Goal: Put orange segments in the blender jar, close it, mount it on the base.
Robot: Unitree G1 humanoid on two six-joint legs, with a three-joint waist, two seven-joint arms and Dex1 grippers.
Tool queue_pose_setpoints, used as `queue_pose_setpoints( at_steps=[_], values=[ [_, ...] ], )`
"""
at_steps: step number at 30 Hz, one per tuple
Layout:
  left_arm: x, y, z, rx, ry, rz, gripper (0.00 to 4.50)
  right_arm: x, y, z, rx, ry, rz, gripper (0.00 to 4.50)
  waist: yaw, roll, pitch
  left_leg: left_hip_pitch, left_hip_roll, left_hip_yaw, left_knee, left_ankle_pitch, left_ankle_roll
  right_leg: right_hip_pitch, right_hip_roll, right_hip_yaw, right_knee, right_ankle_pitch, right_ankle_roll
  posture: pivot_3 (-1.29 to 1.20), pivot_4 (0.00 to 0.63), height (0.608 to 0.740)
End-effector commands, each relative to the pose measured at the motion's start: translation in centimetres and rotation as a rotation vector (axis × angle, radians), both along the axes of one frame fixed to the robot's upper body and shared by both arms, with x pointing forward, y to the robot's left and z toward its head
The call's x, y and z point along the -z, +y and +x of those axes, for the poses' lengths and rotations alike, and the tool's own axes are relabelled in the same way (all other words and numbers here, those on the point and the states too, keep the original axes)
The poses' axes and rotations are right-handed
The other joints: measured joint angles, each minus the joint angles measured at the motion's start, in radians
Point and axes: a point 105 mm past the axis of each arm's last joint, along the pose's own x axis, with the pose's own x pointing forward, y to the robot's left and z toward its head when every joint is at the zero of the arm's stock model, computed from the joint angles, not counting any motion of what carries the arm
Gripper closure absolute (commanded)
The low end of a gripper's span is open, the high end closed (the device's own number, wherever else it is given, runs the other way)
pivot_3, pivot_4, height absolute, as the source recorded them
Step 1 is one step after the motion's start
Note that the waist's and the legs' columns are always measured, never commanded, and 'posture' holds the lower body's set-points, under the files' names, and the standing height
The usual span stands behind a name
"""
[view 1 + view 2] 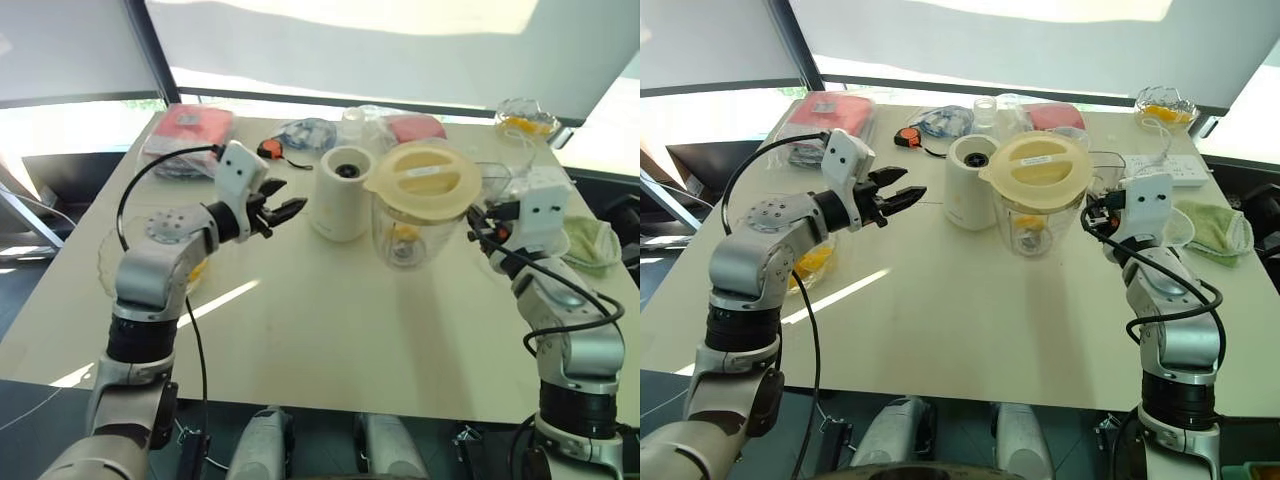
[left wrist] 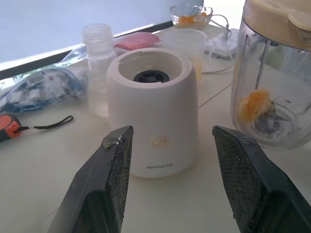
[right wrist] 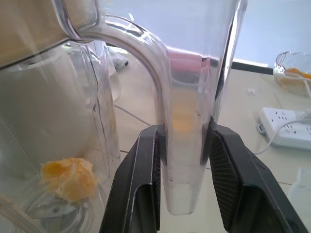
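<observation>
Right gripper (image 3: 182, 187): my two black fingers clamp the handle of the large clear plastic blender jar (image 1: 408, 225).
Left gripper (image 2: 180, 187): my fingers stand apart, empty.
Base (image 2: 153, 109): squat white cylinder straight ahead of my left gripper; its small print is unreadable.
Jar lid (image 1: 423, 180): cream, with a white label, illegible.
Orange segments (image 3: 68, 178): inside the jar, by the blade.

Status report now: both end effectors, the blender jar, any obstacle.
Left end effector open, empty, facing the base. Right end effector shut on blender jar handle; lid on, orange segments inside. Jar beside base, not mounted. Nothing between them.
</observation>
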Motion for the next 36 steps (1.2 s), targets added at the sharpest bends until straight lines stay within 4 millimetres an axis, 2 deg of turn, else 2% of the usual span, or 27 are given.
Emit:
queue_pose_setpoints(
  at_steps=[1,3,6,10,13,20,26,32,36],
  values=[
    [-1.1,0.9,-0.8,-0.04,-0.073,-0.014,1.82,-7.3,0.3,0.7,-0.003,-0.21,-0.039,3.58,-0.01,0.003,0.002,0.0,0.0,0.001,0.0,0.0,0.0,0.0,0.0,0.001,0.0,0.0,0.0,0.0,0.15,0.74],
    [-1.1,1.0,-1.2,-0.05,-0.091,-0.028,1.82,-10.8,0.9,1.4,-0.001,-0.286,-0.086,3.58,-0.012,0.006,0.006,0.0,0.0,0.005,0.0,0.0,0.0,-0.003,0.0,0.006,0.0,0.002,0.0,0.0,0.15,0.74],
    [-1.0,0.8,-1.7,-0.057,-0.096,-0.046,1.82,-14.1,1.3,2.5,0.024,-0.34,-0.096,3.58,-0.007,0.006,0.007,0.0,0.001,0.005,0.0,0.001,-0.001,-0.004,0.002,0.006,0.0,0.003,-0.001,0.0,0.15,0.74],
    [-0.6,0.7,-2.4,-0.072,-0.099,-0.058,1.82,-17.1,2.0,4.4,0.025,-0.37,0.006,3.58,-0.004,0.005,0.006,0.0,0.002,0.004,-0.001,0.001,-0.001,-0.004,0.004,0.006,0.0,0.003,-0.001,0.0,0.15,0.74],
    [0.0,0.9,-2.7,-0.095,-0.095,-0.045,1.82,-18.1,3.1,5.8,-0.028,-0.356,0.092,3.58,-0.003,0.005,0.006,0.0,0.003,0.004,-0.002,0.001,-0.001,-0.004,0.003,0.006,0.0,0.003,-0.001,0.0,0.15,0.74],
    [1.0,1.7,-3.8,-0.135,-0.092,-0.005,1.82,-18.1,5.5,8.8,-0.138,-0.279,0.22,3.58,-0.006,0.005,0.006,-0.001,0.003,0.005,-0.002,0.001,-0.001,-0.005,0.0,0.006,-0.001,0.003,-0.001,0.0,0.15,0.74],
    [1.6,1.6,-4.4,-0.161,-0.079,-0.007,1.82,-18.1,7.8,9.8,-0.221,-0.243,0.236,3.58,-0.006,0.005,0.007,-0.001,0.003,0.005,-0.003,0.001,-0.001,-0.005,-0.001,0.006,-0.002,0.003,-0.001,0.0,0.15,0.74],
    [2.2,2.2,-4.4,-0.223,-0.068,-0.006,1.82,-16.6,8.6,10.2,-0.238,-0.187,0.225,3.58,-0.007,0.005,0.007,-0.001,0.003,0.005,-0.003,0.001,-0.001,-0.005,-0.001,0.006,-0.001,0.003,0.0,0.0,0.15,0.74],
    [2.5,1.9,-4.6,-0.218,-0.06,-0.008,1.82,-15.3,8.9,10.7,-0.237,-0.158,0.228,3.58,-0.007,0.005,0.007,-0.001,0.003,0.005,-0.003,0.001,-0.001,-0.005,-0.001,0.006,-0.001,0.003,-0.001,0.0,0.15,0.74]
  ],
)
